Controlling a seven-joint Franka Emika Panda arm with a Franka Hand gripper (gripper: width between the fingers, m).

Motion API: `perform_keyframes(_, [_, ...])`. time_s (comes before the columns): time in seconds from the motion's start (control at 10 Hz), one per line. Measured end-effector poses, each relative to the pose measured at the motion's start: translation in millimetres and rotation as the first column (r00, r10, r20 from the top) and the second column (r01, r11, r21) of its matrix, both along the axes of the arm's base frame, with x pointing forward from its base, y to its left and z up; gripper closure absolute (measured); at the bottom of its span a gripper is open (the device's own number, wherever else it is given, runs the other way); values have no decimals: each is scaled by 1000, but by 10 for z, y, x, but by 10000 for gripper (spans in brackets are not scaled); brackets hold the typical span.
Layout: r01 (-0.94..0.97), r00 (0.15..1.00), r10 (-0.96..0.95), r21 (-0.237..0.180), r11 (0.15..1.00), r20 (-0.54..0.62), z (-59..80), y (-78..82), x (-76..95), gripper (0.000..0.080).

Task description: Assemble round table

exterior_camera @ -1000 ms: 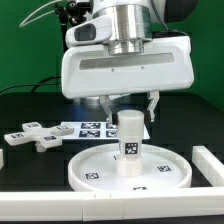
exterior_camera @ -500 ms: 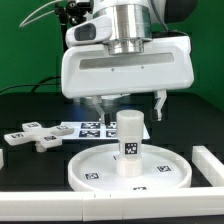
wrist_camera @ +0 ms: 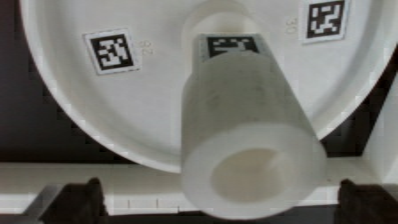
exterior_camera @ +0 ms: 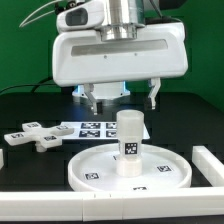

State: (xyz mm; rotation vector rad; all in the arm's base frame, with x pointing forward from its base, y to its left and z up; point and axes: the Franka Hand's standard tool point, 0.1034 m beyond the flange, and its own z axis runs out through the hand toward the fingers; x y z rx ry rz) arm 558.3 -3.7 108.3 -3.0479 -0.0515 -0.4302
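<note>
The white rimmed disc top (exterior_camera: pixel 100 170) lies flat on the black table. The short cylindrical leg (exterior_camera: pixel 130 143) stands upright in its middle, with a square marker on its side. My gripper (exterior_camera: pixel 121 99) hangs open just above the leg's top, one finger on each side, touching nothing. In the wrist view I look down the leg (wrist_camera: pixel 249 130) onto the disc top (wrist_camera: pixel 71 90); the two dark fingertips (wrist_camera: pixel 80 195) stand wide apart on either side of the leg's end. The cross-shaped foot (exterior_camera: pixel 32 135) lies on the table at the exterior view's left.
The marker board (exterior_camera: pixel 88 128) lies behind the disc top. A long white edge bar (exterior_camera: pixel 211 162) lies at the exterior view's right, and another runs along the front (exterior_camera: pixel 60 199).
My gripper has let go of the leg, opened and risen straight up. The leg stays standing on the disc top.
</note>
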Motion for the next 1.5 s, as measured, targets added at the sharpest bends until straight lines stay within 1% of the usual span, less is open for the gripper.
perform_keyframes(0.2, [-15,1000,15,3,1000,-23,-22,9,-20,150])
perform_keyframes(0.3, [-25,1000,24,-4,1000,-18,-59,-8,-28,150])
perform_keyframes(0.4, [-28,998,29,6,1000,-52,-101,30,-71,150])
perform_keyframes(0.5, [-49,992,51,22,999,-113,-112,87,-95,150])
perform_keyframes(0.6, [-76,979,82,40,996,-188,-113,116,-99,150])
perform_keyframes(0.7, [-110,959,120,53,993,-258,-117,117,-55,150])
perform_keyframes(0.8, [-109,947,124,65,992,-297,-117,140,-37,150])
perform_keyframes(0.9, [-110,945,126,67,992,-302,-117,146,-30,150])
perform_keyframes(1.1, [-185,937,191,49,982,-293,-110,66,-8,150])
perform_keyframes(1.3, [-230,936,227,22,973,-270,-111,88,26,150])
perform_keyframes(1.5, [-244,935,240,16,970,-260,-139,99,19,150])
